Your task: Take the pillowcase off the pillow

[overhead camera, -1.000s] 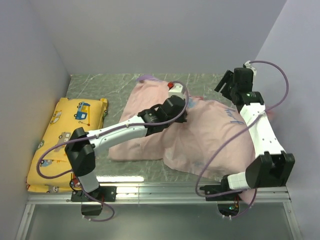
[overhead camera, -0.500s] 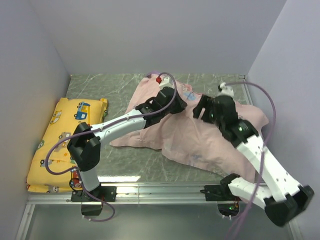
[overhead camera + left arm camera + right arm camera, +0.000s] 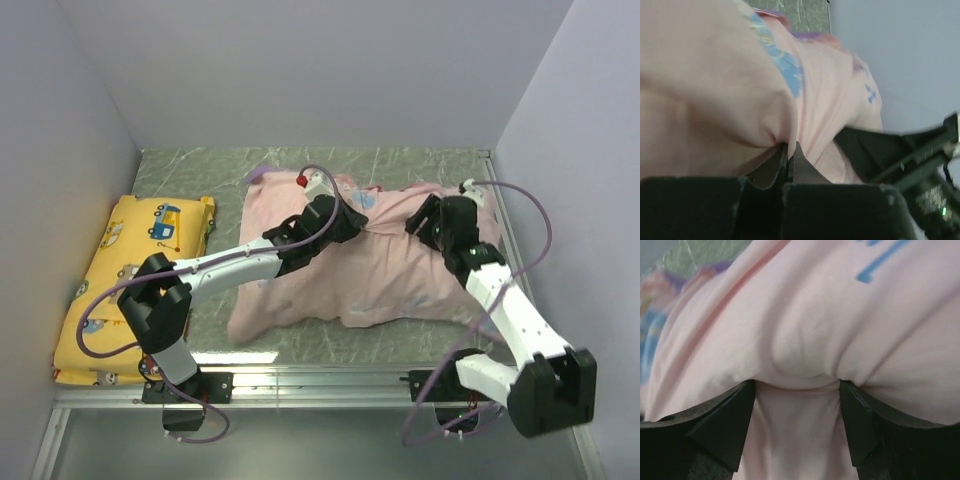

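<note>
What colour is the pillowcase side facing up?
The pillowcase is pale pink with faint blue print; top external view shows it best.

Far-left corner: bare table (image 3: 185, 175), open from above.
Left edge: yellow cushion (image 3: 120, 270) lies along the wall down to the near edge.
Middle lane: bare strip between cushion and pillowcase (image 3: 400, 285), crossed by the left arm (image 3: 235, 265).
Centre to right edge: pillowcase mound, right arm (image 3: 505, 310) over its near-right part.
Far edge: narrow bare band.

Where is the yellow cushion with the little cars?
In the top view, the yellow cushion lies flat on the left side of the table, by the left wall, apart from the pink pillowcase.
</note>
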Robot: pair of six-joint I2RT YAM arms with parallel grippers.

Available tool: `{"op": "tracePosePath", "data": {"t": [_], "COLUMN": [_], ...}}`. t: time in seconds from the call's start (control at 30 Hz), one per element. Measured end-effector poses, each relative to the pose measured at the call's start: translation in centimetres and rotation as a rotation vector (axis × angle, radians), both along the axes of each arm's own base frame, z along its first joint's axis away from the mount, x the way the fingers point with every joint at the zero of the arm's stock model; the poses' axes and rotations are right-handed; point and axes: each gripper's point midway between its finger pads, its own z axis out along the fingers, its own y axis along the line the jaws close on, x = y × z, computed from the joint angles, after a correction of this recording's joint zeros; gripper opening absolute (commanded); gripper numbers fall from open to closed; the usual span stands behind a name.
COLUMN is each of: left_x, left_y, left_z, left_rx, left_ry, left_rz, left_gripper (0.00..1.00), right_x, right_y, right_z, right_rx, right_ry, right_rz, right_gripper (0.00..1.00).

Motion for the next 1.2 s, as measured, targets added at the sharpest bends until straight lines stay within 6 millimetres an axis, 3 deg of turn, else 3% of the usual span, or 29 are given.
{"op": "tracePosePath", "data": {"t": [0.13,0.23,0.33,0.4,0.43,0.57,0.7,0.77,0.87,0.93,1.03,1.2], "left_x": [-0.6,-1.0,-1.3,-1.4,-1.3,-1.8,-3.5,-5.0,-7.1,-8.3,-9.7,-11.3], "left_y": [-0.4,-0.6,-0.9,-1.1,-1.3,-0.4,3.4,7.0,12.0,14.9,17.7,17.8], "left_z": [-0.1,-0.3,0.2,0.9,1.5,4.0,8.8,11.5,13.5,12.6,6.9,-3.1], "left_rx": [0.008,0.034,0.061,0.076,0.079,0.091,0.063,0.027,-0.031,-0.057,-0.008,0.136], "left_ry": [-0.007,-0.013,-0.031,-0.051,-0.068,-0.121,-0.181,-0.217,-0.234,-0.228,-0.164,-0.035], "left_rz": [-0.006,-0.029,-0.072,-0.097,-0.106,-0.121,-0.076,-0.015,0.080,0.131,0.170,0.099], "left_gripper": [0.00,0.04,0.37,0.52,0.65,0.85,0.90,0.88,0.83,0.84,0.88,0.91], "right_x": [3.4,4.0,3.6,3.1,2.9,1.6,-0.5,-1.6,-3.5,-4.7,-6.0,-7.1], "right_y": [-0.8,-1.1,-1.6,-2.0,-2.1,-2.1,0.2,2.2,6.3,8.9,12.3,17.8], "right_z": [0.9,1.6,2.1,2.4,2.6,4.1,5.3,6.1,7.6,8.3,8.3,7.2], "right_rx": [-0.001,-0.009,-0.024,-0.032,-0.035,-0.061,-0.096,-0.112,-0.125,-0.135,-0.172,-0.316], "right_ry": [0.001,-0.023,-0.044,-0.056,-0.061,-0.092,-0.113,-0.132,-0.169,-0.195,-0.202,-0.179], "right_rz": [-0.009,-0.009,-0.020,-0.027,-0.028,-0.025,0.049,0.113,0.244,0.326,0.429,0.535], "right_gripper": [0.74,0.73,0.72,0.71,0.71,0.71,0.71,0.71,0.72,0.72,0.73,0.77]}}
